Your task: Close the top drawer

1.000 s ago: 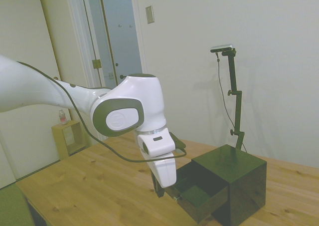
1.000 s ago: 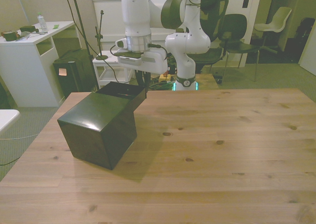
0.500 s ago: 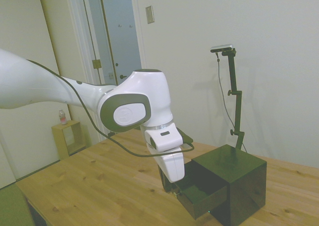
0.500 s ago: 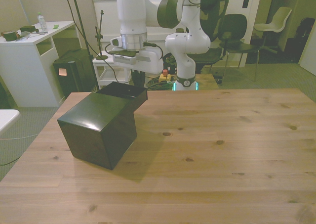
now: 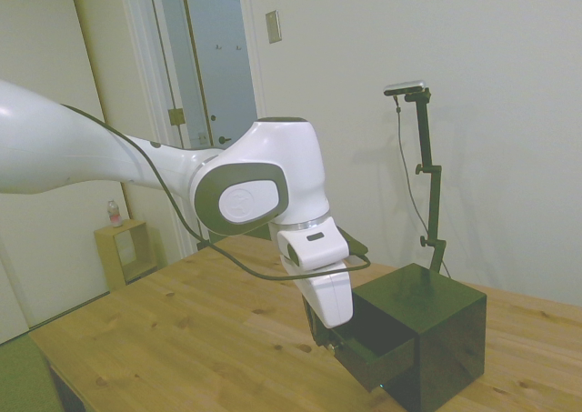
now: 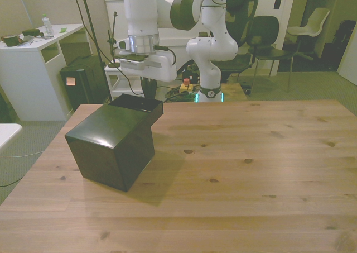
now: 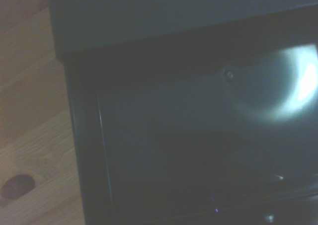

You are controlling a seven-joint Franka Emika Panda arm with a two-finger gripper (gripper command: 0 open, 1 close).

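The small black cube cabinet [image 5: 435, 326] stands on the wooden table [image 5: 182, 339], toward the front view's left [image 6: 109, 141]. Its top drawer [image 5: 375, 353] sticks out partway toward the arm, and the dark greenish inside shows in the wrist view [image 7: 189, 150]. In the front view the drawer's side wall and part of its inside show behind the cabinet. My gripper [image 5: 323, 336] hangs from the white wrist right at the drawer's front face, just behind the drawer in the front view [image 6: 146, 89]. The drawer's knob and the two lower drawers are hidden.
The wooden table [image 6: 251, 169] stretches wide to the front view's right of the cabinet. Off the table stand a white desk [image 6: 33, 68], black chairs [image 6: 262, 38] and a door [image 5: 214, 66].
The arm has moved toward the cabinet with the gripper at the drawer front. The top drawer has slid inward and sticks out less than a second ago.
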